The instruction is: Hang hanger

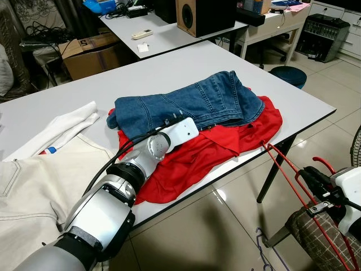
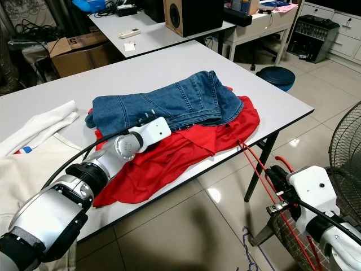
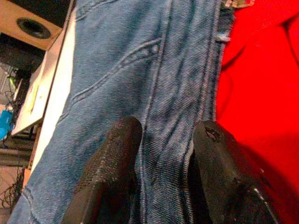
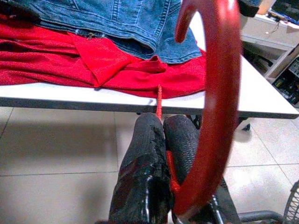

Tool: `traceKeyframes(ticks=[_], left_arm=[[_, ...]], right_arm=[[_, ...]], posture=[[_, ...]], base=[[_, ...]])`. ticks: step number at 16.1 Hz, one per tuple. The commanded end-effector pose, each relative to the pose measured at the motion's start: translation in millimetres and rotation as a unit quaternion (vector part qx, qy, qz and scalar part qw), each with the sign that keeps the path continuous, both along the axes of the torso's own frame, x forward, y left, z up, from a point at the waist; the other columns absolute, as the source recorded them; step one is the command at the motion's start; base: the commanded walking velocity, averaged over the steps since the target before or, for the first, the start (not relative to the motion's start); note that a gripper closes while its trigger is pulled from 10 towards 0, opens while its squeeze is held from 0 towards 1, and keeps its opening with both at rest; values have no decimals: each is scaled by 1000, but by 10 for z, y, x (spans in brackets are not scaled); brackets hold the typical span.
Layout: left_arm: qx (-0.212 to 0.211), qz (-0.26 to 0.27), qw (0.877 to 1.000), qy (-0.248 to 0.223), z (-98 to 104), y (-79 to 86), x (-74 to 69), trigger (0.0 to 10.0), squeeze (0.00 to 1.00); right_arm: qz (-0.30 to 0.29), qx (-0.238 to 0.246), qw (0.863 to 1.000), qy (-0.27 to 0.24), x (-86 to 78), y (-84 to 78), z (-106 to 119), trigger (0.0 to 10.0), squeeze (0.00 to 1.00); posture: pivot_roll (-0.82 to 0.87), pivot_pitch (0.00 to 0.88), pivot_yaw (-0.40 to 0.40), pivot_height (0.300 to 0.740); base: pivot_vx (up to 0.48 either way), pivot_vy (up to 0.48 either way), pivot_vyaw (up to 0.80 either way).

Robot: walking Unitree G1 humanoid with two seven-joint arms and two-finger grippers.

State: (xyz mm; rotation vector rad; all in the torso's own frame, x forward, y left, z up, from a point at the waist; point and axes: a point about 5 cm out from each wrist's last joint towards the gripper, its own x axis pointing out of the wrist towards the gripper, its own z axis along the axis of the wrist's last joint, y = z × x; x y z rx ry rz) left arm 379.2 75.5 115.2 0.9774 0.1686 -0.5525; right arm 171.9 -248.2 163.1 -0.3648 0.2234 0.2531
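From the head, the white table [image 1: 169, 65] carries blue jeans [image 1: 192, 101] over a red garment [image 1: 225, 141] (tiled floor [image 2: 186, 226] below). Left wrist: left gripper [image 3: 163, 140], fingers apart, rests on the jeans. Right wrist: right gripper [image 4: 164, 140] pinches the red hanger [image 4: 217, 107] off the table's edge.

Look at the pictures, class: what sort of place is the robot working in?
Probably a workroom or lab rather than a home: plain white tables on a tiled floor, a wooden speaker box, a brown cardboard box among cables, and a black electronics unit.
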Motion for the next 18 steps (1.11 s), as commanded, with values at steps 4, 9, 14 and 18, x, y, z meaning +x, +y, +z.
traceKeyframes(ticks=[4,9,14,18], left_arm=[[50,-19,998,24,-136,19,-59,10000,0],[69,33,997,-19,-12,131,39,10000,0],[49,83,991,-91,236,263,161,10000,0],[-12,48,990,-135,427,108,185,10000,0]], right_arm=[[2,-7,1000,-2,-6,3,4,10000,0],[4,-8,1000,-2,0,16,0,10000,0],[3,-10,1000,-4,10,11,2,10000,0],[6,-8,1000,-6,35,27,-12,10000,0]], posture=[[-227,0,100,740],[-226,0,100,740],[-222,0,95,740],[-216,0,96,740]], base=[[0,0,0],[0,0,0],[0,0,0],[0,0,0]])
